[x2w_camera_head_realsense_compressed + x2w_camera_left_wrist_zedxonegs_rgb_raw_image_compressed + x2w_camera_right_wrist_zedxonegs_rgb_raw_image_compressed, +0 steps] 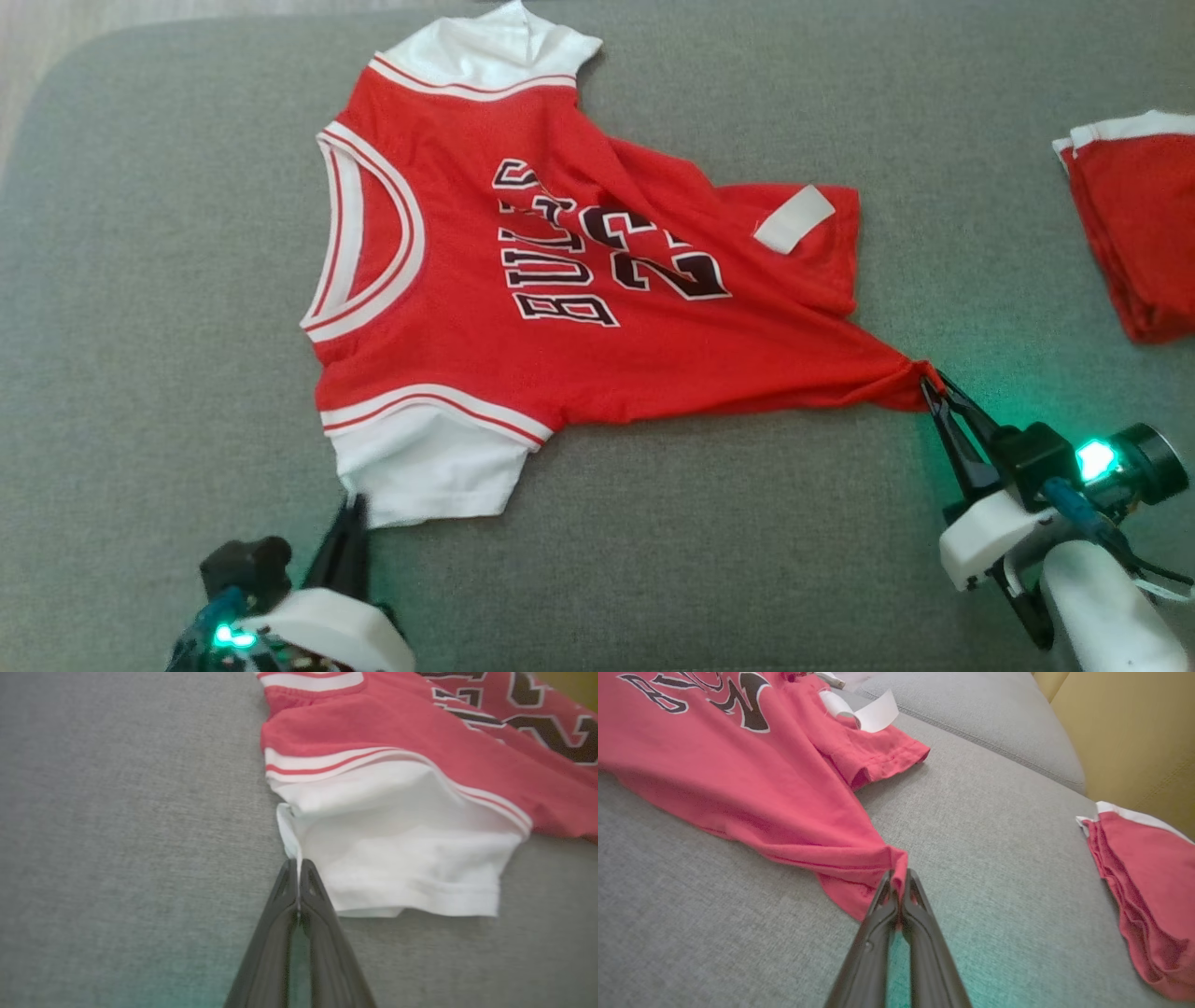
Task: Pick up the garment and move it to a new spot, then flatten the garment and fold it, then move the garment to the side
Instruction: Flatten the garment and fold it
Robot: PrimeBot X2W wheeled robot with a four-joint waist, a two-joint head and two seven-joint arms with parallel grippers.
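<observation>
The left gripper (353, 511), low at the near edge with fingers pointing away, is clamped on the hem of the white sleeve (429, 467) of the garment (523, 308). The right gripper (934, 385), angled inward, pinches the garment's red bottom corner. The garment lies spread, print up, on a grey cushion (140, 280). A folded red stack (1134, 243) lies well apart at the right, with a yellow wall (1134, 732) behind.
</observation>
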